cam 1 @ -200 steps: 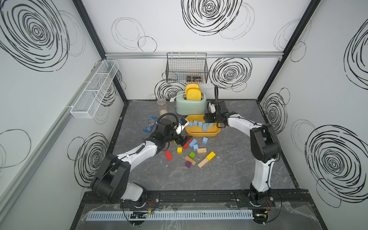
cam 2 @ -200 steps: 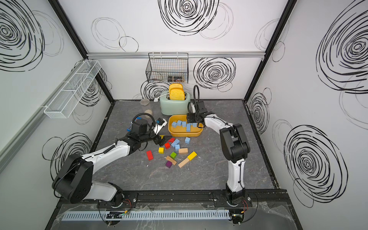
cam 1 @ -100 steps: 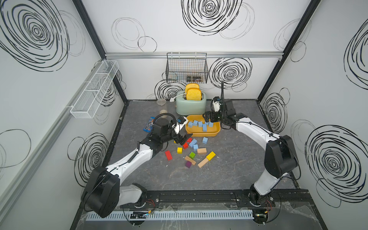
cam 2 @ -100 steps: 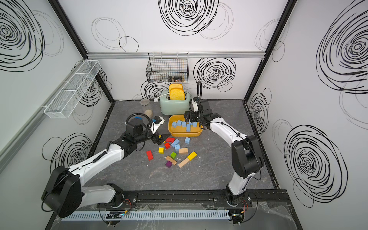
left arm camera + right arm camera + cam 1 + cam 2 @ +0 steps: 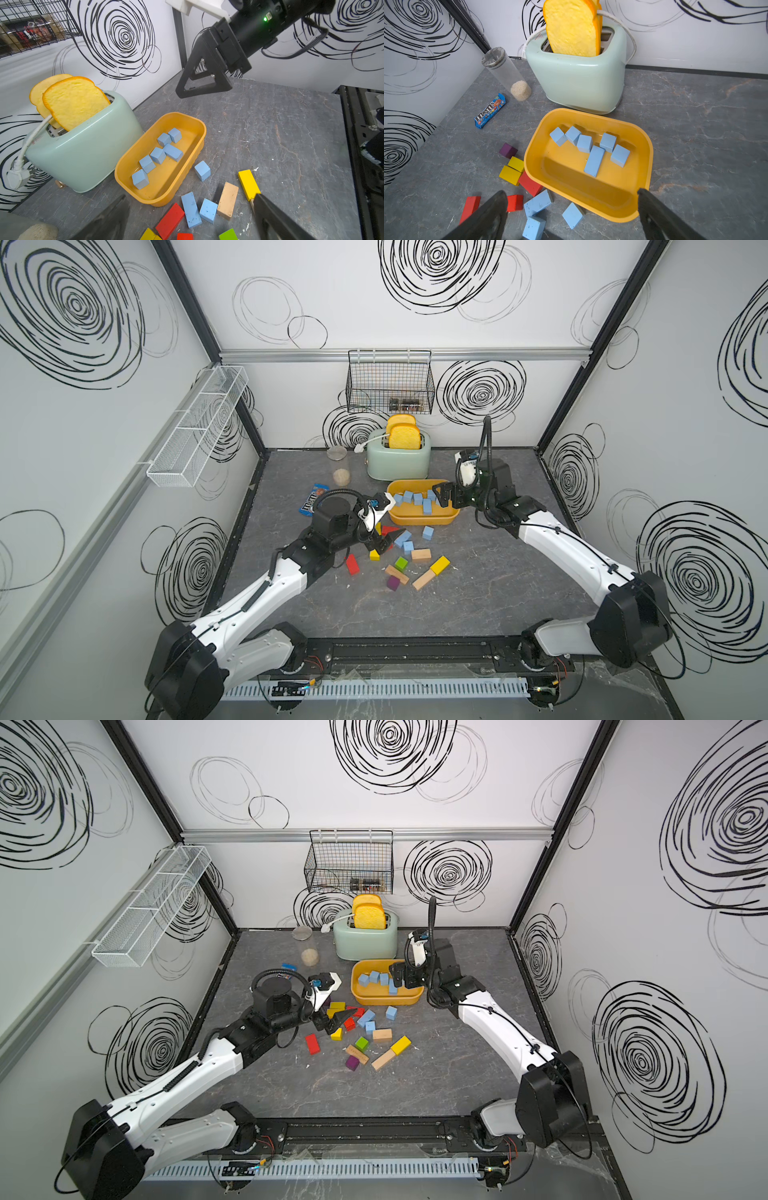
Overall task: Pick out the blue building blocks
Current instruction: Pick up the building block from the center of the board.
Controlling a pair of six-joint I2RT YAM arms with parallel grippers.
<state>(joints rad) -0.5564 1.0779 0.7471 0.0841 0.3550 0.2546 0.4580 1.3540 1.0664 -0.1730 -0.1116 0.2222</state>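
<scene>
Left pincer (image 5: 384, 540) jaws apart, empty, low over table (image 5: 498, 593); two blue building blocks (image 5: 190, 209) lie between its tips, red brick (image 5: 170, 220) just beside one, blue cube (image 5: 202, 170) further ahead beside yellow tray (image 5: 419, 519). Right pincer (image 5: 442, 497) jaws wide apart, empty, above tray; six blue blocks (image 5: 595, 160) below it inside. Judged step: drop finished, left pick next, needs centring on one blue brick, clear of red. Versus second ago: right jaws wider, right elbow swung outward and lower

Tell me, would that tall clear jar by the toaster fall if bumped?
Probably: the jar is tall and narrow, so a high push could tip it. The grains sit only at its bottom, which may steady it. Being round, it would likely roll afterwards.
</scene>
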